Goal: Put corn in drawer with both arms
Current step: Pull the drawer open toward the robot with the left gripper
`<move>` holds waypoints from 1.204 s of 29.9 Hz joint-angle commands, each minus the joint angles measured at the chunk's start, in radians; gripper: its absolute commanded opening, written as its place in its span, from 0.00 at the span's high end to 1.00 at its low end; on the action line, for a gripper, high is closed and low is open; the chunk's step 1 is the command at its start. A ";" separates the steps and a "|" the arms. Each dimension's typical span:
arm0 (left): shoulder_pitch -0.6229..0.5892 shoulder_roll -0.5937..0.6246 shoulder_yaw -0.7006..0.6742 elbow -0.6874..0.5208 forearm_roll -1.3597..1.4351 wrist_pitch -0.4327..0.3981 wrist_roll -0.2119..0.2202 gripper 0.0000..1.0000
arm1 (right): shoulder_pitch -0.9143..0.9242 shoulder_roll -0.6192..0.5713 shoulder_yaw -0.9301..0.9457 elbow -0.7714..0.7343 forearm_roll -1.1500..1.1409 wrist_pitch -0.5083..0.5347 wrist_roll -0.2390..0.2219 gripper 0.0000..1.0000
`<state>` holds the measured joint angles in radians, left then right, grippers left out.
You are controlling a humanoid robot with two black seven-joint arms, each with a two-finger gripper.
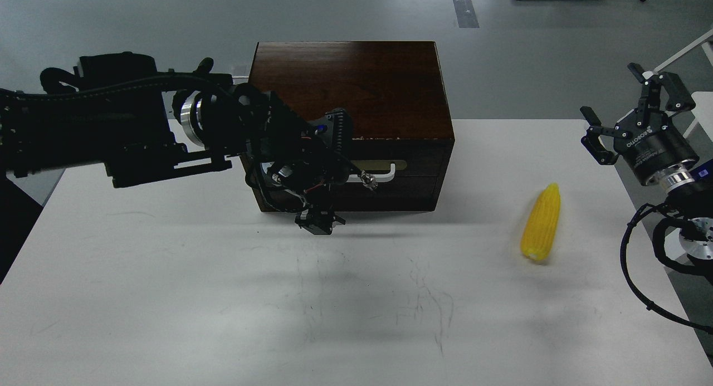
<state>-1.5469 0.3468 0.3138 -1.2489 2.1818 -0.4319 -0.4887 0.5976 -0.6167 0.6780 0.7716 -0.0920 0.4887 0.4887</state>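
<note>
While the corn (541, 224) lies on the white table (223, 297) well to the right of the wooden box (356, 91), neither gripper touches it. It rests with its pointed tip away from the camera, nearer the right gripper (626, 104) than the left, though still clearly apart from it. That right gripper is raised at the table's right edge with its fingers (593, 118) spread wide and nothing between them. The left gripper (328, 169) hangs in front of the box's left half, close against the drawer (401, 177) and its white bar handle (384, 171) (whether its dark fingers are parted or clenched, I cannot tell). The drawer front sits flush with the box. The tabletop is scuffed with faint grey marks; beyond it lies a grey floor with a taped strip (465, 4). One corn cob, one box with one drawer, two arms.
</note>
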 commanded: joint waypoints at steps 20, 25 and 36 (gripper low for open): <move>0.016 -0.038 0.010 0.011 0.000 -0.001 0.000 0.02 | -0.005 -0.001 0.003 0.000 0.000 0.000 0.000 0.00; 0.016 -0.042 0.010 0.011 0.000 -0.001 0.000 0.02 | -0.005 -0.001 0.003 0.000 0.002 0.000 0.000 0.00; 0.005 -0.034 0.033 -0.033 0.000 -0.010 0.000 0.02 | -0.005 -0.014 0.005 0.002 0.002 0.000 0.000 0.00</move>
<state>-1.5371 0.3082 0.3469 -1.2671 2.1816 -0.4407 -0.4886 0.5921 -0.6302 0.6826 0.7728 -0.0906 0.4887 0.4887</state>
